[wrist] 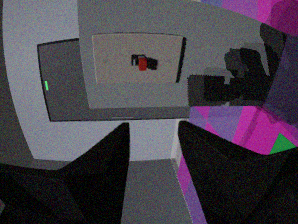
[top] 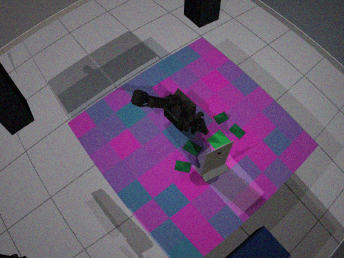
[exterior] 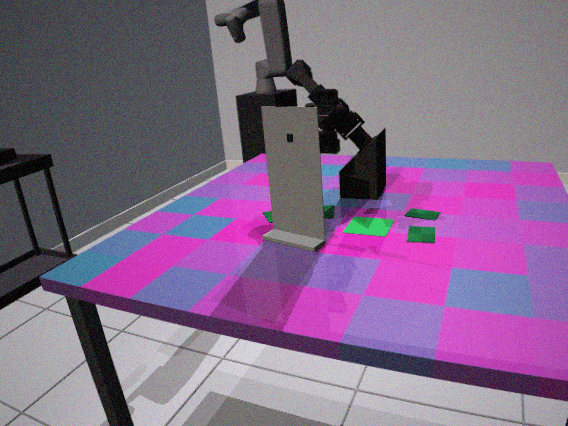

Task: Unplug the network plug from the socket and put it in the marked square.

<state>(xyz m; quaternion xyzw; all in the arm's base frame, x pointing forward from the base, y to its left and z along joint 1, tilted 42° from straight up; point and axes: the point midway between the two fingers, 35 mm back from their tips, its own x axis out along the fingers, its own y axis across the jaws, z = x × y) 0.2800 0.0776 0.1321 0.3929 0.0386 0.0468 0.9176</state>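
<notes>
The upright beige panel (top: 212, 163) (exterior: 297, 185) (wrist: 112, 62) stands on the table, its back with a small dark opening facing the top and exterior views. In the wrist view a small red plug (wrist: 143, 63) with dark parts beside it is at the panel's face; its tab is too small to tell. The bright green marked square (top: 219, 140) (exterior: 369, 227) lies beside the panel, on the arm's side. My gripper (top: 202, 130) (wrist: 153, 128) is partly open and empty, above the table on the plug's side, its fingers apart from the plug. In the exterior view its fingertips are hidden.
Several darker green patches (top: 221, 117) (top: 237, 131) (top: 183, 166) (exterior: 421, 234) lie around the square. A dark angled box (top: 185, 101) (exterior: 367, 170) stands by the arm. The panel's foot (top: 216, 173) (exterior: 295, 240) sticks out at its back.
</notes>
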